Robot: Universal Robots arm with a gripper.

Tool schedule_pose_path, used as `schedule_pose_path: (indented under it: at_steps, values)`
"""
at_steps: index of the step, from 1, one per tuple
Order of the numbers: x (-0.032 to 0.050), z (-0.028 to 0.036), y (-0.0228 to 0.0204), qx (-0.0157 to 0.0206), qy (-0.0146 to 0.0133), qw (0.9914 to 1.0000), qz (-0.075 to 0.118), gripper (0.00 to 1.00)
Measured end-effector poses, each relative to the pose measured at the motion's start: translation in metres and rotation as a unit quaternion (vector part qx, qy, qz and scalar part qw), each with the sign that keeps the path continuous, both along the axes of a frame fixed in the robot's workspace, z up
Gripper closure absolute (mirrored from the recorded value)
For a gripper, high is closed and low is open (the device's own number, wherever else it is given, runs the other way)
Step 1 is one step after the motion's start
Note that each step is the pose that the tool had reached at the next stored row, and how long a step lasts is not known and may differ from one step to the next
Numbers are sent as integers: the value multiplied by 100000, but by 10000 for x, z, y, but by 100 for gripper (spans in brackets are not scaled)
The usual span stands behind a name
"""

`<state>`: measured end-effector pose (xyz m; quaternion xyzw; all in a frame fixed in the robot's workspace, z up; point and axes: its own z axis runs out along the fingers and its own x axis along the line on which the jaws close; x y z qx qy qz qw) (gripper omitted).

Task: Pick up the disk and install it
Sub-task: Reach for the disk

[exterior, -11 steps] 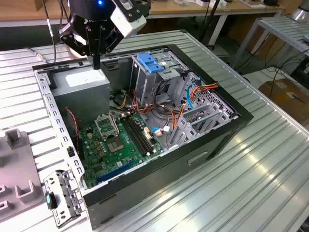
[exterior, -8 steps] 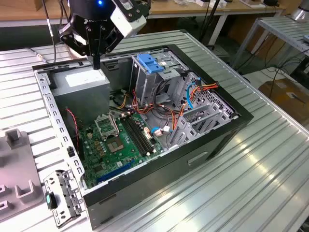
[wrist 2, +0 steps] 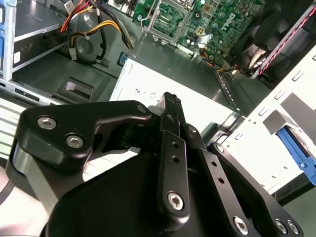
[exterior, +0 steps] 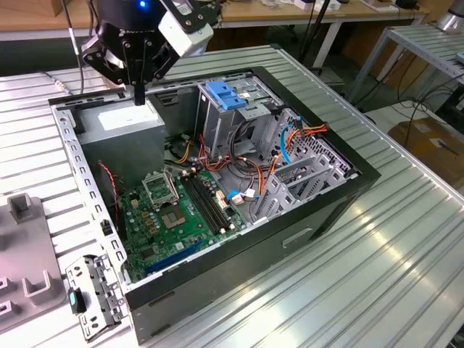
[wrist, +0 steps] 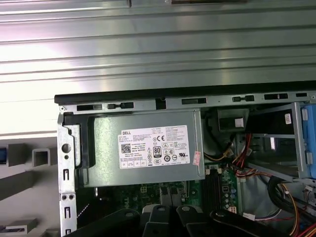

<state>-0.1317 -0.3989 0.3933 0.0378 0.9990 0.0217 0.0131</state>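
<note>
Gripper: the black gripper (exterior: pixel 138 91) hangs over the corner of the open computer case (exterior: pixel 239 279) on the exterior view's left, just above the grey power supply (exterior: pixel 119 119).
Jaws: closed together to one narrow tip, with nothing between them. The second wrist view shows it the same way, with the gripper (wrist 2: pixel 170 103) over the power supply's white label.
Disk: as far as one can tell, the disk (wrist 2: pixel 297 144) is the bright blue frame piece in a light grey holder (wrist 2: pixel 276 106) outside the case wall, in the second wrist view. Its dark body cannot be made out. It is well apart from the gripper.
Label: in the first wrist view the white label (wrist: pixel 154 144) on the power supply carries black print, round marks and a small reddish sticker at one corner.
Cage: a tall grey cage (exterior: pixel 217 127) stands in the middle of the case, with a blue latch (exterior: pixel 223 94) on top.
Board: a green board (exterior: pixel 177 210) lies on the case floor.
Cables: red, yellow and orange wires (exterior: pixel 217 156) run beside the cage, and a thin blue cable (exterior: pixel 284 141) is near them.
Desk: a ribbed metal desk (exterior: pixel 377 254) carries the case.
</note>
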Motion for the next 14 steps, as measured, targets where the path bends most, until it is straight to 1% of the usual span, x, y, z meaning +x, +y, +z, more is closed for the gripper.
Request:
schedule_pose_path:
  at_steps: [4, 14]
  values:
    - [-45, 0, 0, -3, 0, 100000, -4, 89]
    - [-120, 0, 0, -3, 2, 100000, -2, 89]
